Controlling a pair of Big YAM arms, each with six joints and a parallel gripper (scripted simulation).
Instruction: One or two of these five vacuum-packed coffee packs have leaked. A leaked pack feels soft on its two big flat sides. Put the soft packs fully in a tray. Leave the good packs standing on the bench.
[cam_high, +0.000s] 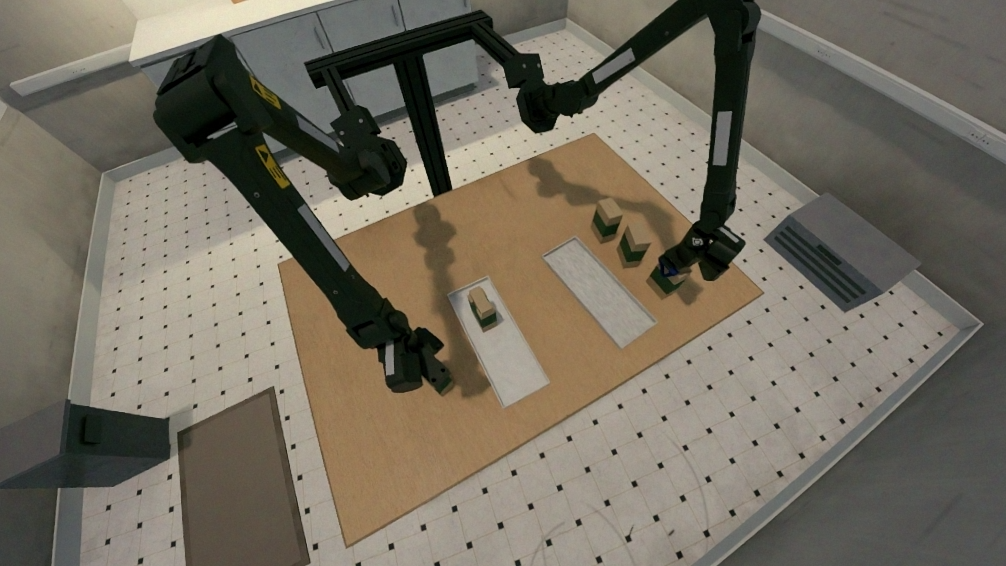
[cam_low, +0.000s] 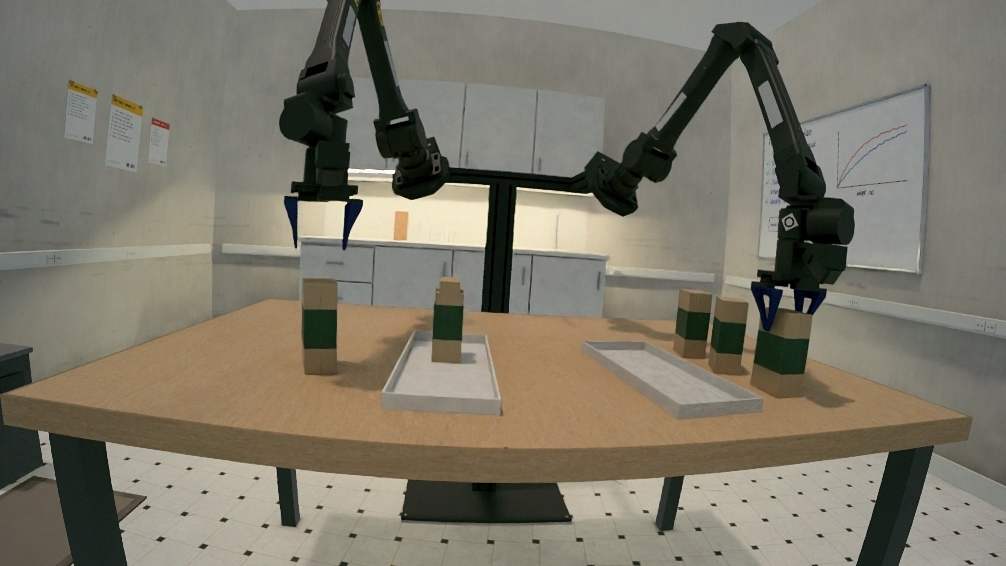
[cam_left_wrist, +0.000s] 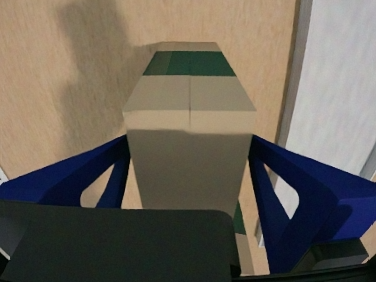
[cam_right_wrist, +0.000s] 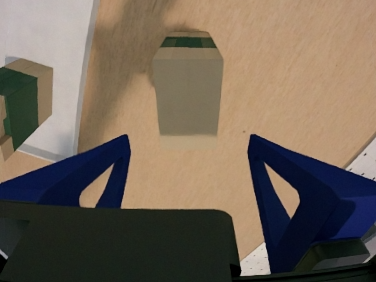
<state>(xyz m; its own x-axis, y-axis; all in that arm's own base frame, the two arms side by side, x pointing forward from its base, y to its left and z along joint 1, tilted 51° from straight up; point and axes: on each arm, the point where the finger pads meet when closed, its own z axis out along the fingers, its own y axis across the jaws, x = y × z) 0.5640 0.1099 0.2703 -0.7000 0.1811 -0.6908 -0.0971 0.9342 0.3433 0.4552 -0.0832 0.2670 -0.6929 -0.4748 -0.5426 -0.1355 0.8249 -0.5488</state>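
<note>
Five tan coffee packs with green bands stand upright. One pack (cam_low: 780, 351) is at the table's corner. My left gripper (cam_low: 784, 306) is open and straddles its top, fingers apart from its sides; the left wrist view shows this pack (cam_left_wrist: 190, 127) close between the fingers. Another pack (cam_low: 320, 327) stands alone on the bench. My right gripper (cam_low: 320, 242) is open and hangs high above it; the right wrist view shows it (cam_right_wrist: 187, 93) well below. A third pack (cam_low: 448, 320) stands in one tray (cam_low: 443, 373). Two more packs (cam_low: 692, 323) (cam_low: 728, 334) stand beside the other tray (cam_low: 668, 376), which holds nothing.
The black frame post (cam_low: 499, 239) rises behind the table's middle. The two trays lie side by side across the middle of the bench. The pack under my left gripper is close to the bench edge (cam_high: 745, 292).
</note>
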